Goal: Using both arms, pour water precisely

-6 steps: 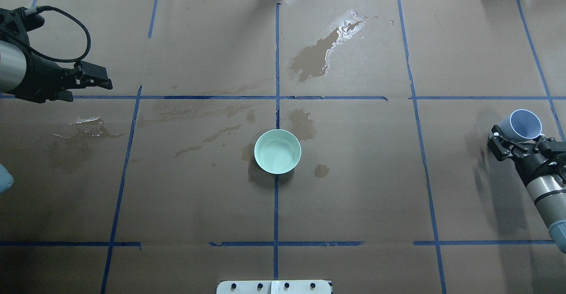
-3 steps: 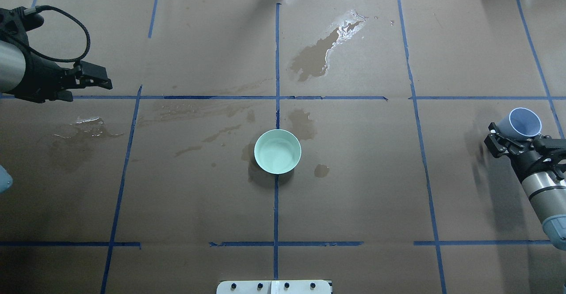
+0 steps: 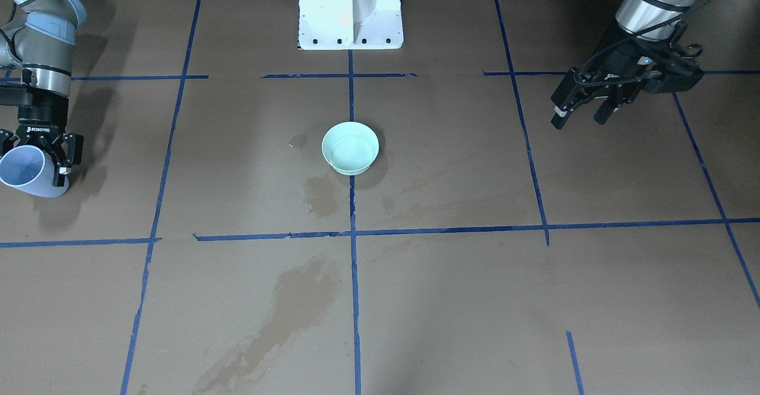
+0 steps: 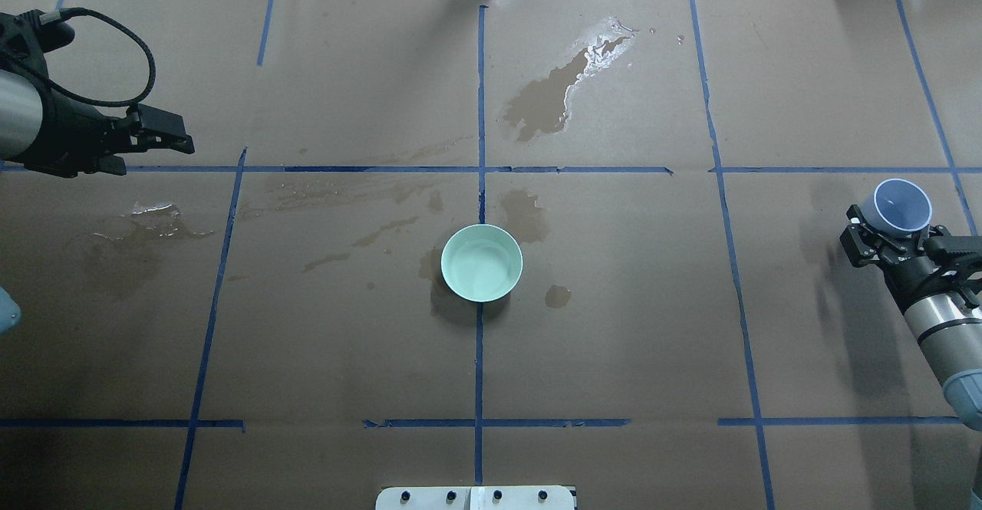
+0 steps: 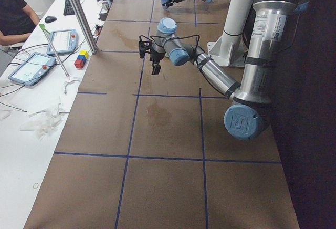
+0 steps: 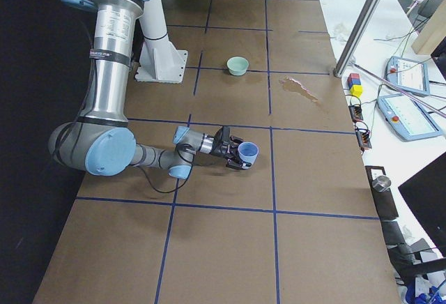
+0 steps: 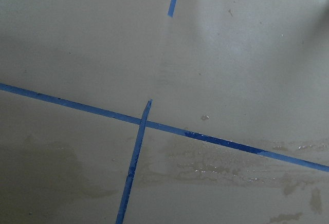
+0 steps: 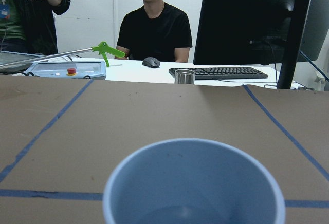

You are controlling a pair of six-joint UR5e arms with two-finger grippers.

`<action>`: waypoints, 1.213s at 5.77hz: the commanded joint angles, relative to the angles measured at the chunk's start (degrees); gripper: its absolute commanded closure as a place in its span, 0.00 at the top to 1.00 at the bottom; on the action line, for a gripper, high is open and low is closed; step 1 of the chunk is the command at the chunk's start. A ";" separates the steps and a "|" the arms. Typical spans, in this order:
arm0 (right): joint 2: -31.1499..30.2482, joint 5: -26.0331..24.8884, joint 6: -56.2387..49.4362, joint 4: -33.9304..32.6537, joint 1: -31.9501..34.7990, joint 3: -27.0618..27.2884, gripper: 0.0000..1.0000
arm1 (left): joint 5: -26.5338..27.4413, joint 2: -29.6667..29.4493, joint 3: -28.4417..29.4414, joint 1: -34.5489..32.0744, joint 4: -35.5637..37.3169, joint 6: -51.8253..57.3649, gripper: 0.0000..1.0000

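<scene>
My right gripper (image 4: 888, 232) is shut on a pale blue cup (image 4: 897, 205) at the table's right side, held tilted just above the paper. The cup also shows in the front view (image 3: 27, 172) and fills the right wrist view (image 8: 195, 183). A faint sheen of water (image 8: 180, 215) lies at its bottom. My left gripper (image 4: 167, 133) is open and empty, hovering far left; in the front view (image 3: 579, 114) its fingers are spread. A mint-green bowl (image 4: 482, 262) stands at the table's centre, far from both grippers.
Wet patches (image 4: 564, 84) darken the brown paper behind the bowl, and another (image 4: 149, 218) lies under my left arm. Blue tape lines form a grid. The white pedestal (image 3: 350, 9) stands at the near edge. Operators sit past the far edge (image 8: 154, 23).
My right gripper has shifted the cup slightly left and away from me. The left arm has barely moved.
</scene>
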 commanded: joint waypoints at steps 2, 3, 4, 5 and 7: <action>4.41 -0.05 -13.48 2.21 1.17 4.11 0.16 | -0.02 0.30 -0.21 -0.03 0.00 0.00 1.00; 8.25 -0.05 -14.65 1.16 0.99 4.39 0.11 | -0.02 0.30 0.14 0.06 0.00 0.00 1.00; 12.29 -0.22 -17.88 -2.85 0.21 5.96 0.15 | -0.02 0.21 0.40 0.06 0.00 0.00 1.00; 14.25 -0.23 -18.44 -7.76 -0.76 10.94 0.11 | -0.02 0.21 0.41 0.06 0.00 0.00 1.00; 20.10 -0.57 -18.27 -22.58 -5.58 18.53 0.15 | -0.02 0.65 0.49 0.06 0.09 0.00 1.00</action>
